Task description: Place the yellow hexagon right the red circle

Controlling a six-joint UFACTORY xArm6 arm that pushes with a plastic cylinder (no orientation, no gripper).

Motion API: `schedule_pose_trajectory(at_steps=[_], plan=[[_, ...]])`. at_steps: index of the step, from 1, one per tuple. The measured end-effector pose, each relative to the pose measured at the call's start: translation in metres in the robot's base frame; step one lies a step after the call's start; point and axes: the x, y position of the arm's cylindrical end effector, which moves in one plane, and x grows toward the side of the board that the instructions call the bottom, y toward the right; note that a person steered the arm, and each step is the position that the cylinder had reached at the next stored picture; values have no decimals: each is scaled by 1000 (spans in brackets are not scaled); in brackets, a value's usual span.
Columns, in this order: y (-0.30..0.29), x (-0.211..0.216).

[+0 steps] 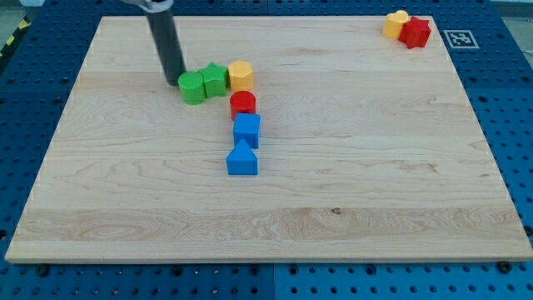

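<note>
Standing at the left end of a touching row, my tip (pixel 173 81) meets the green cylinder (pixel 192 87); green star (pixel 215 80) and yellow hexagon (pixel 241 75) follow rightward. No fingers fitted; nothing held. Hexagon lies just far-side of red circle (pixel 242 103), not yet to its right: task undone. Wooden tabletop (pixel 375 167) on blue pegboard (pixel 516 108); open room right of the circle.
</note>
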Motion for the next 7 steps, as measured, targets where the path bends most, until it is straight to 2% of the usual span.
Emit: schedule_pose_trajectory(at_steps=[1,2,3,5,7], plan=[[25,0],[34,-26],[75,-30],[120,-25],[131,13]])
